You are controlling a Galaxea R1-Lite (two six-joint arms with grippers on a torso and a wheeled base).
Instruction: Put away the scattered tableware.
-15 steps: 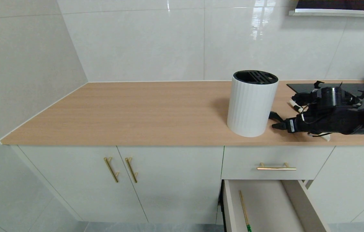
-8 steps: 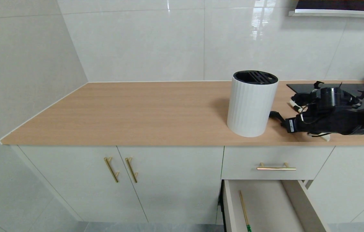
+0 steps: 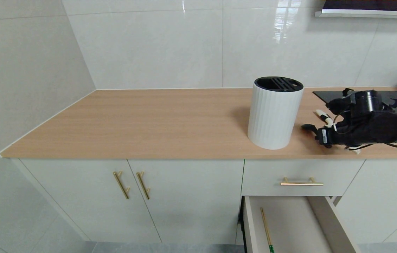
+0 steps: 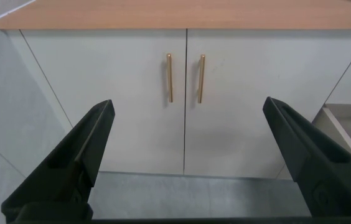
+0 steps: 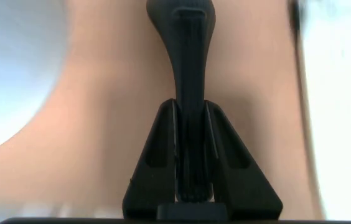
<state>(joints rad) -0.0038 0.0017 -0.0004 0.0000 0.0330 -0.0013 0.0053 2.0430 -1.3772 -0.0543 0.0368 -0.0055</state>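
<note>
change: right gripper [image 3: 321, 135] has drawn back to the right, away from the white utensil holder [image 3: 274, 116], taking the black handle [image 3: 307, 126] with it.
left gripper [image 4: 188, 107]: jaws spread wide, holding nothing, facing the cabinet doors [image 4: 238, 99].
white utensil holder: upright on the countertop [image 3: 149, 119].
open drawer [image 3: 247, 225]: one chopstick [image 3: 266, 228] lies inside.
right gripper: clamped tight on the black handle, low over the countertop, near the holder's right side.
white-handled utensil [image 3: 323, 115]: on the countertop behind the right gripper.

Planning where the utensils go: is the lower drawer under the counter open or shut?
Open. The lower drawer is pulled out below the shut upper drawer, and a chopstick lies on its floor.
</note>
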